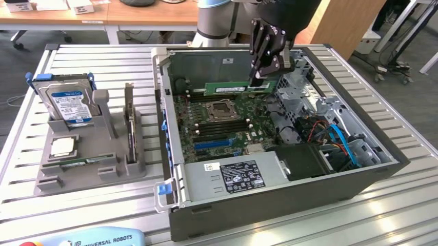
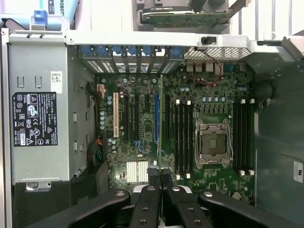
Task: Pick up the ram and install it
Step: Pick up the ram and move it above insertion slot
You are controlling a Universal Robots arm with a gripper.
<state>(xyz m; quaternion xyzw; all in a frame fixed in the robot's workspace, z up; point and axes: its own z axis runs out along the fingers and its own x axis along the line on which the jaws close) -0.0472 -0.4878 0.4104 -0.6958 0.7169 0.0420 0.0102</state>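
Upper centre, the claw (image 1: 255, 79) clamps 1 end of the ram (image 1: 231, 88), a long, thin green stick bearing a pale label.

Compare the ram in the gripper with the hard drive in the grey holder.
The ram is a thin green strip; the hard drive is a thick silver block with a blue label. The ram hangs in the gripper over the motherboard; the hard drive stands in the holder outside the case. Both stand on edge.
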